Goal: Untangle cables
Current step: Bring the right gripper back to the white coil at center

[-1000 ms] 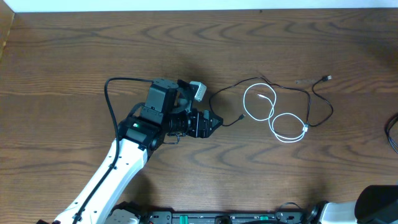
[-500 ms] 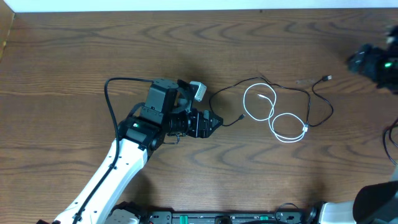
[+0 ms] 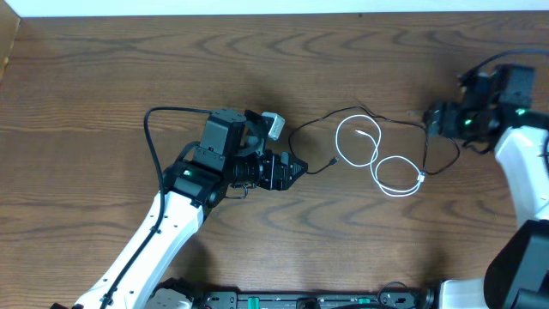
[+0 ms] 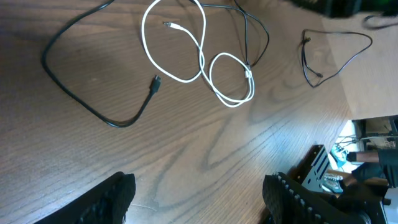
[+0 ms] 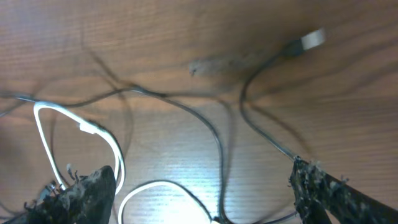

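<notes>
At the right of the table (image 3: 86,69), newly arrived above the black cable (image 4: 118,124): right gripper (image 3: 435,120), fingers wide, empty. Left gripper (image 3: 296,169) unmoved, fingers apart, empty; white cable (image 3: 395,195) unshifted.

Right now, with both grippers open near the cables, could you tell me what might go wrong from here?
1. The black cable crosses the loops of the white cable. Pulling one end could drag the white cable along or tighten the crossing.
2. The right gripper hangs over black strands that run close together, so it may pinch two at once.
3. Both cords are thin and lie flat, so the left gripper could miss or scrape the table.
</notes>
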`<state>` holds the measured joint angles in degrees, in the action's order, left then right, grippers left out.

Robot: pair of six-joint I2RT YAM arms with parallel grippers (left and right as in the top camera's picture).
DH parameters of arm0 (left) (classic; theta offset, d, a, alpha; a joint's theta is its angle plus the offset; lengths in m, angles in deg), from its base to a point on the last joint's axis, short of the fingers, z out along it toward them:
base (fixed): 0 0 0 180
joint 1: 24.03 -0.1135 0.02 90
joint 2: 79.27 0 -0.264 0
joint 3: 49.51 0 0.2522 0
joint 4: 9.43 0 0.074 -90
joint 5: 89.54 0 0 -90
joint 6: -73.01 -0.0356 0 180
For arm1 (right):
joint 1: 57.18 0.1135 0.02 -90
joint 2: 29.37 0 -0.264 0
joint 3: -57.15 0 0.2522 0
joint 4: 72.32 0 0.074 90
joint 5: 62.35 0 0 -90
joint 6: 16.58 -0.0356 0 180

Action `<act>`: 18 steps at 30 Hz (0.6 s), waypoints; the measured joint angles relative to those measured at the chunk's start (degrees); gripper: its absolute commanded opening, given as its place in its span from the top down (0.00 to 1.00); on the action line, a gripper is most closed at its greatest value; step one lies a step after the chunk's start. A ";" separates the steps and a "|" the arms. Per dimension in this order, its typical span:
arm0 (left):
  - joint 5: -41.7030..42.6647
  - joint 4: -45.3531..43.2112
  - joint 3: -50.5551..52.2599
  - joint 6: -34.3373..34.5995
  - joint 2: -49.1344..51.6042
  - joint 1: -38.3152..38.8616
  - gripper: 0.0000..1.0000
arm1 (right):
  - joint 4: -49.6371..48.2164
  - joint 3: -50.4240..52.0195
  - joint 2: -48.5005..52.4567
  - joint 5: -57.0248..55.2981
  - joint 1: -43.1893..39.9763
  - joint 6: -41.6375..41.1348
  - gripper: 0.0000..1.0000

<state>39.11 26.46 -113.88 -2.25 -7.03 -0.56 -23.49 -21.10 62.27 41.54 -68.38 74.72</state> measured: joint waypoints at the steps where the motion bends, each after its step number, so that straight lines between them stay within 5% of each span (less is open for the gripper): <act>1: 0.00 0.04 0.00 0.00 0.00 0.00 0.30 | -1.60 1.73 0.00 -0.09 0.81 0.22 0.15; 14: -0.02 0.98 0.00 0.00 0.00 0.00 0.29 | -23.04 20.13 0.02 -5.64 7.85 -0.87 0.24; 18: -0.02 1.01 0.00 0.00 0.00 0.00 0.30 | -24.00 22.18 0.02 -7.32 7.87 -2.23 0.45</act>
<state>39.09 27.47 -113.88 -2.25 -7.03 -0.56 -47.48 1.08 62.29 34.22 -60.51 72.49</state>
